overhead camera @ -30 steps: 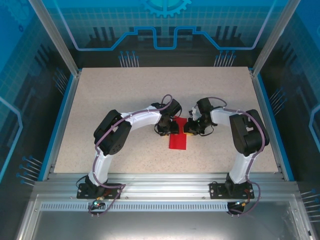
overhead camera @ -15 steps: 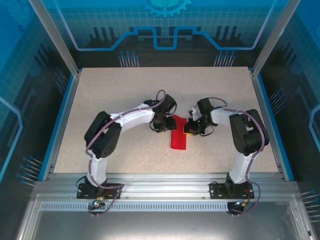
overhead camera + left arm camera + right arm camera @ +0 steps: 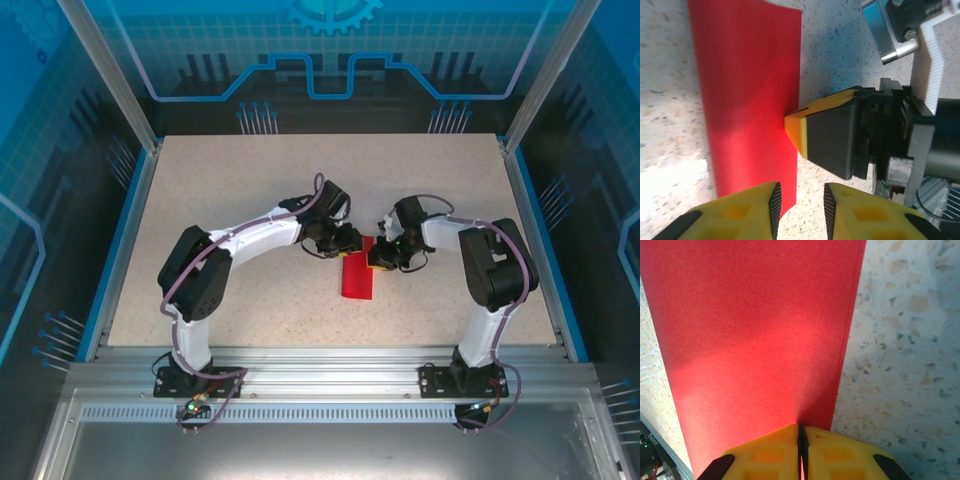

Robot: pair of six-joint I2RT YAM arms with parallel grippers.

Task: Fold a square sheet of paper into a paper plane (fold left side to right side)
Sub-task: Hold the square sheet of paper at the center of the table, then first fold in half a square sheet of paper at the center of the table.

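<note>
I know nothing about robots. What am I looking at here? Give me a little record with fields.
Paper: red paper sheet, a narrow rectangle lying on the speckled table
Right pincer: shut on the sheet's edge
Left pincer: slightly open, at the same edge, close beside the right one

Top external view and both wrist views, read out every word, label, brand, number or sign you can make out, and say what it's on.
No readable text anywhere in these views.
Red sheet of paper: plain, no print.
Back panel: a gear emblem and a line pattern, no letters or numbers.
Table: speckled, unmarked.
</note>
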